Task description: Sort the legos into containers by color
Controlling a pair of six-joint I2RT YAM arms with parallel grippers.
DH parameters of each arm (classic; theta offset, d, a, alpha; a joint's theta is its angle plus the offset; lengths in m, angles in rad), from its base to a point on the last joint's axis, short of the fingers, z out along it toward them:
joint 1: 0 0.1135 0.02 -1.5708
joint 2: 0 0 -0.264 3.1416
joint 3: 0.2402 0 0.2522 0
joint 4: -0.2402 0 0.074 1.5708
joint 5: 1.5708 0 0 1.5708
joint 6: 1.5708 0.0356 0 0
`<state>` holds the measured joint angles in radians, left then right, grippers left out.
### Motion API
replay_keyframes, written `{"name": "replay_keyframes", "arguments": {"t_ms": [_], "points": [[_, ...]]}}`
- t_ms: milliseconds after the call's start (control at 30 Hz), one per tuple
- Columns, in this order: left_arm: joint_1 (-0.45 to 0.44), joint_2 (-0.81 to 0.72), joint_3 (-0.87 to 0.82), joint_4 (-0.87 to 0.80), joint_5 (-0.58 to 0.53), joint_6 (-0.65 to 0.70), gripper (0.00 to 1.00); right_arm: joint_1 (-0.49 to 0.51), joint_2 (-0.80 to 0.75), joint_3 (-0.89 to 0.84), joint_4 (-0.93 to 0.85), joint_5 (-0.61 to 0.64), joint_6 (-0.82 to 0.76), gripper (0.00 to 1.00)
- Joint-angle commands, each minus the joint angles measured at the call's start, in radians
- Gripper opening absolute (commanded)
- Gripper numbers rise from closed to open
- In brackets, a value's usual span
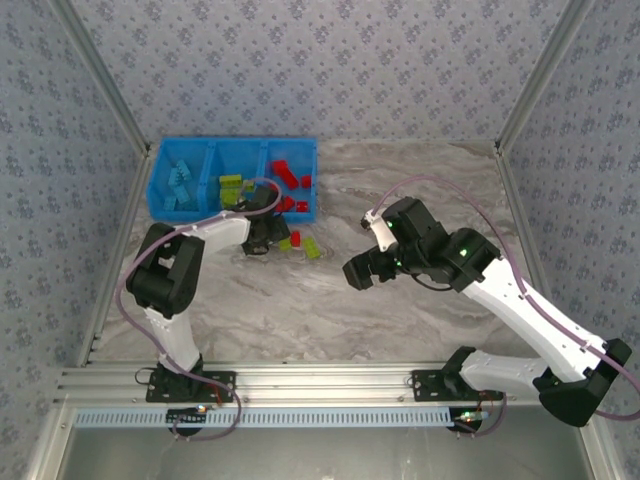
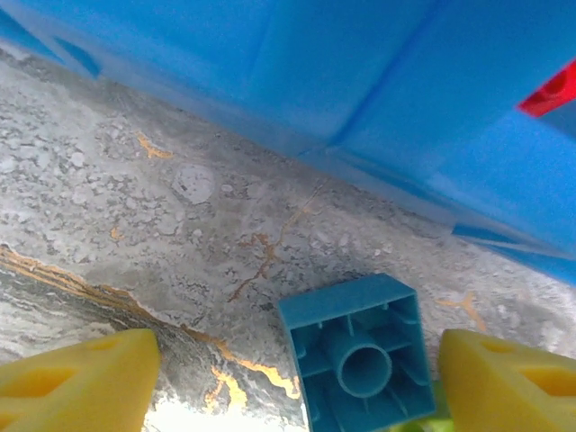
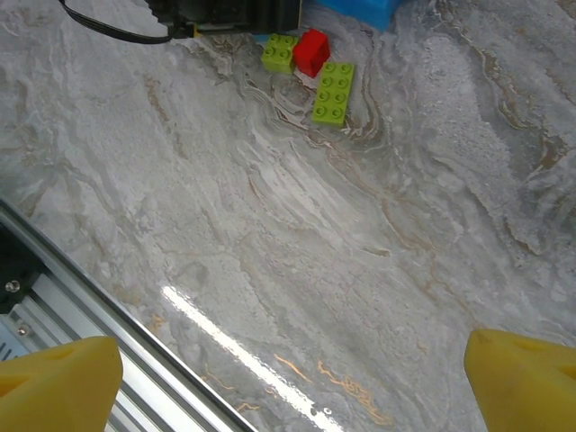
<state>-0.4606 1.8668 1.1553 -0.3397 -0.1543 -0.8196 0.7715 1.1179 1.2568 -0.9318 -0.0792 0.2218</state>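
Legos (image 1: 312,247) not yet sorted lie just before the containers (image 1: 156,175), a light blue one (image 2: 360,351) upturned between the left gripper's (image 2: 292,378) open fingers. Grasping it seems the step; next the jaws must close squarely. The right gripper (image 3: 288,378) hangs wide, empty.

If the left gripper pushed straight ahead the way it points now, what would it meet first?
Most likely the light blue lego, hollow side toward the camera, between the open jaws of the left gripper, with the table right under it. The blue bin wall looks farther off, though depth is unclear.
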Motion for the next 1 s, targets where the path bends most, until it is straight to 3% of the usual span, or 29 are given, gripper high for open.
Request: {"name": "replay_keyframes", "arguments": {"t_ms": [0,333,500,667,800,867,967], "points": [[-0.009,0.014,0.028,-0.008,-0.014,0.003,0.71,-0.006,-0.007,-0.015,0.030,-0.039,0.031,1.00],[-0.011,-0.093,-0.064,-0.006,-0.009,0.032,0.26,-0.006,-0.003,-0.041,0.101,-0.108,0.075,1.00],[-0.012,-0.274,-0.116,-0.048,-0.025,0.058,0.25,-0.006,-0.012,-0.056,0.181,-0.156,0.112,1.00],[0.009,-0.509,-0.099,-0.143,-0.163,0.160,0.25,-0.006,-0.027,-0.110,0.235,-0.165,0.136,1.00],[0.151,-0.569,-0.037,-0.147,-0.190,0.260,0.23,-0.008,-0.037,-0.123,0.255,-0.166,0.140,1.00],[0.249,-0.521,0.018,-0.134,-0.147,0.281,0.18,-0.009,-0.041,-0.127,0.254,-0.169,0.139,1.00],[0.367,-0.399,0.114,-0.124,-0.054,0.252,0.19,-0.010,-0.047,-0.134,0.250,-0.172,0.137,1.00]]}}
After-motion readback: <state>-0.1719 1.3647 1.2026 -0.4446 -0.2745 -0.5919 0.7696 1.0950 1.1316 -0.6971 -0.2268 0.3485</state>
